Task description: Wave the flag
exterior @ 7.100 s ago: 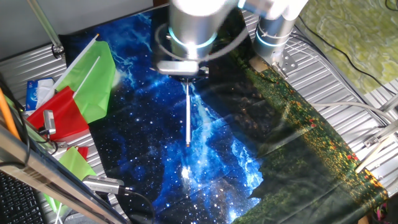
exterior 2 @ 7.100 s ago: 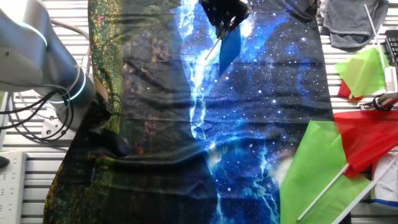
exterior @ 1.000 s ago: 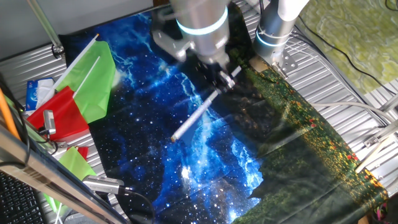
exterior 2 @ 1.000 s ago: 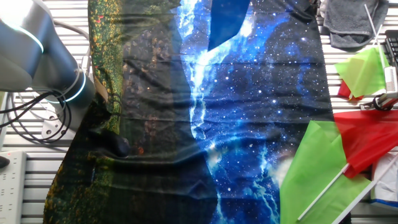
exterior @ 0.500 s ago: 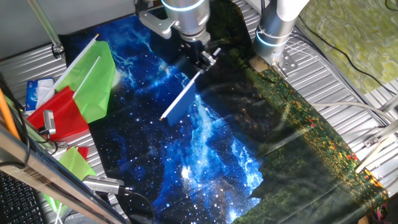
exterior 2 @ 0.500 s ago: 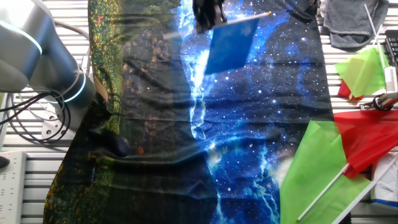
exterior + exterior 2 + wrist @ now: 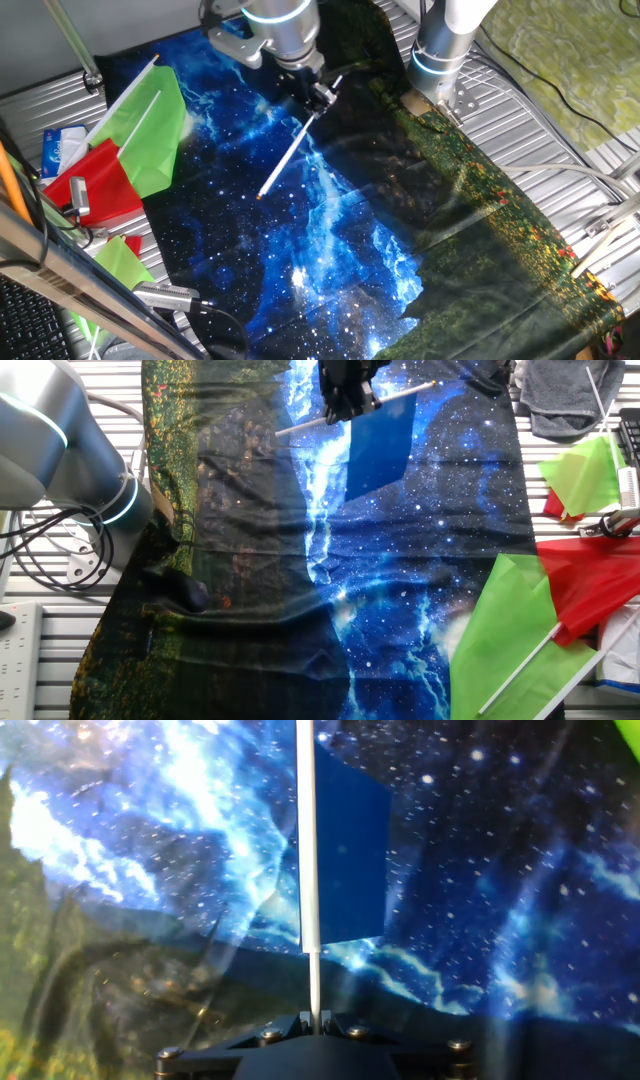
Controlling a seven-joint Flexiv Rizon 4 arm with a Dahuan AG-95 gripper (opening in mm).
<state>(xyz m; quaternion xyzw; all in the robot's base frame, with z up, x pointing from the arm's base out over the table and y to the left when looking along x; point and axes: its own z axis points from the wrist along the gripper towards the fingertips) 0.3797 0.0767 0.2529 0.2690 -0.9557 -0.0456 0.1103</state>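
Flag [image 7: 378, 448] is hanging clear above the table [image 7: 560, 130], its white stick clamped in the end effector [image 7: 345, 405] near the bare end. Dark-blue plain cloth is drooping from the stick. Judged light and limp, with a thin, slippery stick; gripping below the cloth is looking soundest.

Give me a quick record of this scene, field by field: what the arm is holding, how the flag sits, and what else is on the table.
pincer: shut on the white stick of the blue flag, held above the table
flag stick: slanted in both fixed views; in the hand view it runs straight up from the pincer
flag cloth: hangs off one side of the stick, spread flat
table cover: starry blue cloth with a dark green landscape part
other flags: green flag and red flag lying at the table's side, untouched
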